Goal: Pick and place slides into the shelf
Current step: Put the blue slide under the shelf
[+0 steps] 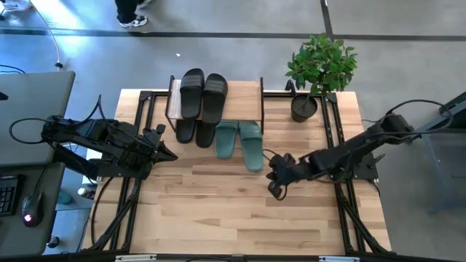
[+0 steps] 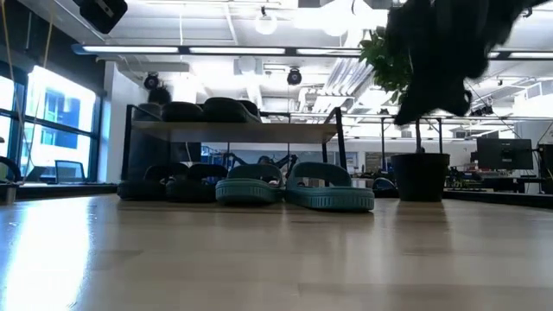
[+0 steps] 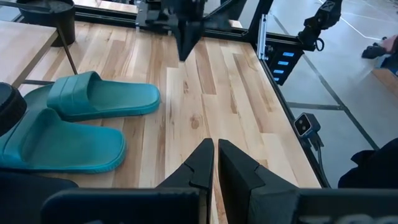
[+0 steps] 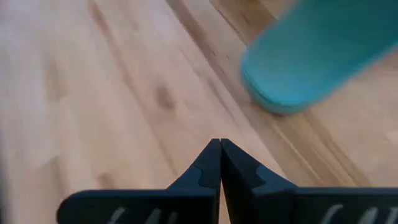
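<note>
All six slides are judged already stowed: one black pair (image 1: 203, 94) is seen on the plank top of the shelf (image 1: 244, 97) at the desk's (image 1: 240, 211) far edge, a second black pair (image 1: 195, 131) beneath it, and the green pair (image 1: 240, 143) under it too, heels jutting toward the desk's middle. The right claw (image 1: 275, 191), closed on nothing, hangs near the green heels. The left claw (image 1: 172, 156) is closed and empty by the left edge. No slide remains loose; only a push inward on the right green slide's heel seems called for.
</note>
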Motion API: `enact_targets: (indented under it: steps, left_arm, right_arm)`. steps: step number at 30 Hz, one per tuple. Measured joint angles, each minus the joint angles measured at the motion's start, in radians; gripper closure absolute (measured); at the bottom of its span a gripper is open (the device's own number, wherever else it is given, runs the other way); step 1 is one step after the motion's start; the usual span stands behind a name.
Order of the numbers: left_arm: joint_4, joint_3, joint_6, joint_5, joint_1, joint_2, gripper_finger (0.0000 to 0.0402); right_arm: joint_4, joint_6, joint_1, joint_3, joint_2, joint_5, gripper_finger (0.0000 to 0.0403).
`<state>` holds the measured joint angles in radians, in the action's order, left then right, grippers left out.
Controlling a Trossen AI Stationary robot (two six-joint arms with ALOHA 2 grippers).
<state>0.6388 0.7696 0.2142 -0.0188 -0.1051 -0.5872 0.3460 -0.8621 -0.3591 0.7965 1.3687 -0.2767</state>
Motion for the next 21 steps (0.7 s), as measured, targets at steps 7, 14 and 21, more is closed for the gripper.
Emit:
enact_targets:
  steps: [7,14,21]
  left_arm:
    - [0.000,0.000,0.000,0.000,0.000,0.000,0.0389]
    - [0.000,0.000,0.000,0.000,0.000,0.000,0.0389]
    - [0.000,0.000,0.000,0.000,0.000,0.000,0.0389]
  right_arm:
    - [-0.149,-0.004,0.012,-0.046,0.182,-0.002,0.0403]
    - [-0.277,0.012,0.057,-0.048,0.314,-0.062,0.0403]
    - [-0.304,0.070,0.123,-0.048,0.342,-0.059,0.0403]
